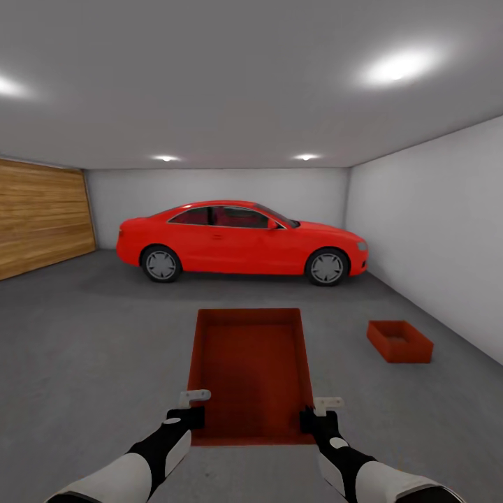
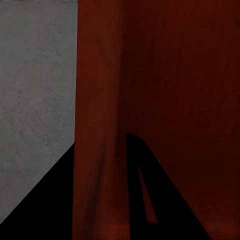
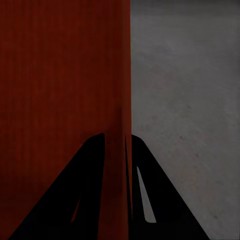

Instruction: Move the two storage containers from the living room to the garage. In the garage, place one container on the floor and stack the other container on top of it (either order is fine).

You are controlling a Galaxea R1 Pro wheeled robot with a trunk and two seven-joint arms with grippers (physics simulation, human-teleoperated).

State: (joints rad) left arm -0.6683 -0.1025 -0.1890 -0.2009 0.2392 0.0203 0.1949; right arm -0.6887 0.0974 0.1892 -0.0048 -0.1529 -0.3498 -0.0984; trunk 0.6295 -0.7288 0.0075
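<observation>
So the garage point(image 1: 426, 209) has been reached: white walls, a wood-slat door point(image 1: 42, 216) on the left, grey concrete floor point(image 1: 91, 335), and a red car point(image 1: 241, 241) parked across the back. One bin point(image 1: 248, 370) is carried out front, held by both arms, open top facing up. The second bin point(image 1: 399, 341) is already set down on the floor, off toward the right wall and well short of the car. The left fingers point(image 1: 187, 409) are clamped over the held bin's left wall, one finger each side of it going by the wrist view; the right fingers point(image 1: 320, 412) are pinched over the right wall the same way. Looks like the carry step, nearly done. Next the base probably needs swinging right so the held bin can be lined up over the floor one and lowered squarely on top.
</observation>
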